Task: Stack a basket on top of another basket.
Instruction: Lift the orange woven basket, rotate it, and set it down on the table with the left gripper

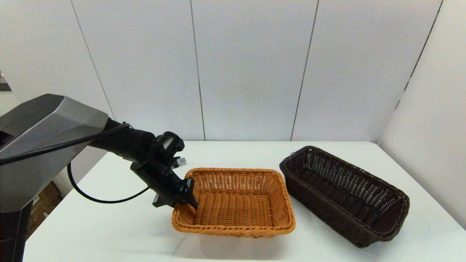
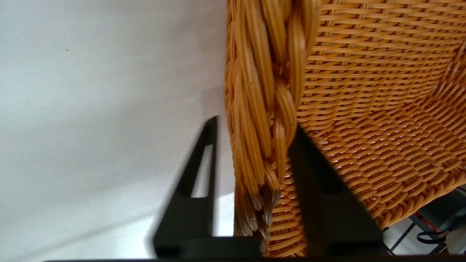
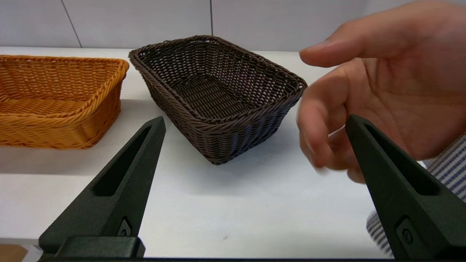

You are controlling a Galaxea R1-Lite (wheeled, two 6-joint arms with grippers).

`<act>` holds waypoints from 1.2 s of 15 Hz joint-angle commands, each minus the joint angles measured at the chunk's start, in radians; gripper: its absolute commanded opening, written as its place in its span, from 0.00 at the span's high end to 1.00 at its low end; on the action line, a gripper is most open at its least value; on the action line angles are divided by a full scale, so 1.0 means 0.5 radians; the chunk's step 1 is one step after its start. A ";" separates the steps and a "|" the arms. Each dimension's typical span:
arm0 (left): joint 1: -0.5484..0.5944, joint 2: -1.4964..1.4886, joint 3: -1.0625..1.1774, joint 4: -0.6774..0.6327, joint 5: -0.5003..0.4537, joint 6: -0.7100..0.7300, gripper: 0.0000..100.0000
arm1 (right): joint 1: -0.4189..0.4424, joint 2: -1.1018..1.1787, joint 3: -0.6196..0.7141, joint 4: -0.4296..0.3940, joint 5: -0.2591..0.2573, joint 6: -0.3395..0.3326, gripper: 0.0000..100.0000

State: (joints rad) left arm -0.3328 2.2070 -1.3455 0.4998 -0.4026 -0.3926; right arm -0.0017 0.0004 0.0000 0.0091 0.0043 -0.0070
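The orange-tan basket [image 1: 235, 203] sits mid-table — its nine-o'clock rim between the left gripper's opening jaws. The dark basket [image 1: 344, 194] rests at three o'clock. The right gripper [image 3: 255, 125] is spread wide — a person's hand [image 3: 386, 94] beside it.

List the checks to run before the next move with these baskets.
1. Left pincer at the orange-tan basket rim, on its left short side: ok.
2. Hold on that rim secure: not ok, the left pincer is opening.
3. Dark basket upright and empty on the table: ok.
4. Baskets apart, nothing between them: ok.
5. Right pincer open, back from both baskets: ok.
6. Workspace free of people: not ok, a hand is beside the right pincer.
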 commanded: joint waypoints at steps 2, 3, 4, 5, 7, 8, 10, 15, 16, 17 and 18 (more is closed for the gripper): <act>0.009 -0.015 0.004 0.004 0.007 -0.016 0.00 | 0.000 -0.001 0.003 0.000 -0.002 -0.001 0.00; 0.018 -0.045 0.010 0.004 0.007 -0.019 0.00 | 0.000 -0.001 0.000 0.000 0.001 -0.001 0.00; 0.037 -0.113 0.013 0.007 0.007 -0.019 0.00 | 0.000 -0.001 0.000 0.000 0.001 -0.001 0.00; 0.052 -0.183 0.019 0.013 0.007 -0.019 0.00 | 0.000 -0.001 0.000 0.000 -0.002 -0.001 0.00; 0.098 -0.370 0.022 0.022 0.029 -0.013 0.00 | 0.000 -0.001 0.000 0.000 -0.002 -0.001 0.00; 0.101 -0.475 0.040 0.025 0.081 -0.006 0.00 | 0.000 -0.001 0.000 0.000 -0.002 -0.001 0.00; 0.101 -0.702 0.083 0.025 0.201 0.012 0.00 | 0.000 -0.001 0.000 0.000 0.001 -0.001 0.00; 0.046 -1.404 0.427 0.086 0.379 0.030 0.00 | 0.000 -0.001 0.000 0.000 0.001 -0.001 0.00; 0.027 -1.539 0.528 0.111 0.458 0.033 0.00 | 0.000 -0.001 0.000 0.000 -0.002 -0.001 0.00; 0.021 -1.702 0.645 0.154 0.523 0.033 0.00 | 0.000 -0.001 0.000 0.000 0.001 -0.001 0.00; 0.024 -1.834 0.718 0.212 0.544 0.033 0.00 | 0.000 -0.001 0.000 0.000 0.001 -0.001 0.00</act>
State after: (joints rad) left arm -0.3079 1.5206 -1.1109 0.5528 -0.1885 -0.3751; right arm -0.0017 0.0004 0.0000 0.0091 0.0043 -0.0077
